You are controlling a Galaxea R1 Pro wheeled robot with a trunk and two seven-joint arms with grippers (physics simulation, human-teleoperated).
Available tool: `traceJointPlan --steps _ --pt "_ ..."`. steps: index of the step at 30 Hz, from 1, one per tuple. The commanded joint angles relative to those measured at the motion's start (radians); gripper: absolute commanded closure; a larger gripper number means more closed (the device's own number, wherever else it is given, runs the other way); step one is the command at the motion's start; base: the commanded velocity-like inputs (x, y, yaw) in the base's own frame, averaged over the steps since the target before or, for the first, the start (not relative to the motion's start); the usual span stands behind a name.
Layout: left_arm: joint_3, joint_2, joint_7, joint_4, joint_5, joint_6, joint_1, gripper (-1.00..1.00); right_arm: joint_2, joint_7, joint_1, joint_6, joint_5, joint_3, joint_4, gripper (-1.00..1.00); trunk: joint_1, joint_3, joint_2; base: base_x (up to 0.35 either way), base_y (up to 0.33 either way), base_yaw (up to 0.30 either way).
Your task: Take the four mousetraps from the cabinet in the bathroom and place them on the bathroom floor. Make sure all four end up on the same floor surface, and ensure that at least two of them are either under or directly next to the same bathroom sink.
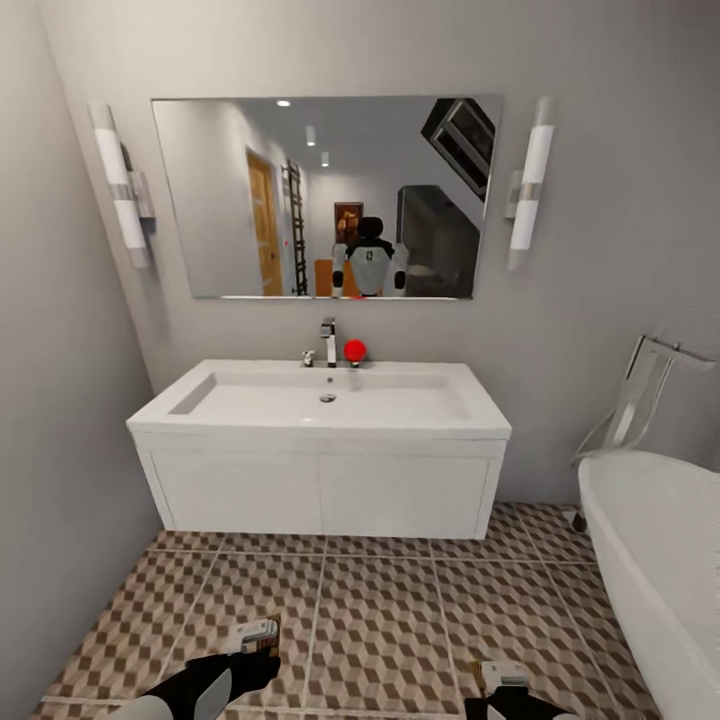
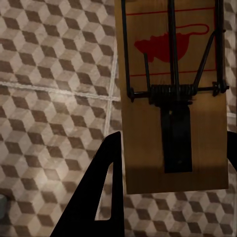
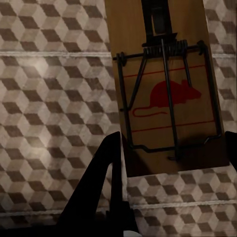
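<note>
One mousetrap [image 2: 173, 98] sits between the fingers of the left gripper [image 2: 168, 163], closed on its edges; the tan wooden board carries a red mouse print, a black wire bar and a coil spring. A second mousetrap [image 3: 165, 94] of the same pattern is clamped likewise in the right gripper [image 3: 173, 163]. Both traps hang above the bathroom floor [image 1: 380, 620], whose tiles show a brown, beige and white cube pattern. In the head view, both grippers are low in front of the bathroom sink [image 1: 320, 400], a white basin on a white drawer unit. A mirror [image 1: 325, 195] hangs above it; a white bathtub [image 1: 660, 560] stands to the right.
</note>
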State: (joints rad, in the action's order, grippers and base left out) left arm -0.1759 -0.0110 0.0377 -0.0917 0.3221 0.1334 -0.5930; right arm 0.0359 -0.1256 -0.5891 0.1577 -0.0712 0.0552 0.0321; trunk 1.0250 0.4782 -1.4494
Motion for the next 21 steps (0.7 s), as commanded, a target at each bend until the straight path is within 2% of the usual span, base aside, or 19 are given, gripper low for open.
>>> traceJointPlan --steps 1,8,21 --pt "-0.008 0.0 -0.002 -0.002 0.009 0.005 0.0 1.0 -0.001 -0.001 -0.001 0.001 -0.013 0.006 0.002 1.0 0.0 0.001 -0.001 0.0 0.0 -0.101" --pt "-0.008 -0.001 -0.003 -0.001 0.006 0.007 0.0 1.0 -0.005 -0.002 -0.001 0.0 -0.019 0.006 0.002 1.0 0.0 0.0 -0.001 0.043 0.0 -0.037" --pt "-0.008 0.0 -0.003 0.0 0.006 0.015 0.0 1.0 -0.005 0.0 -0.001 0.0 -0.019 0.006 0.002 1.0 0.0 -0.001 -0.001 0.29 0.0 -0.002"
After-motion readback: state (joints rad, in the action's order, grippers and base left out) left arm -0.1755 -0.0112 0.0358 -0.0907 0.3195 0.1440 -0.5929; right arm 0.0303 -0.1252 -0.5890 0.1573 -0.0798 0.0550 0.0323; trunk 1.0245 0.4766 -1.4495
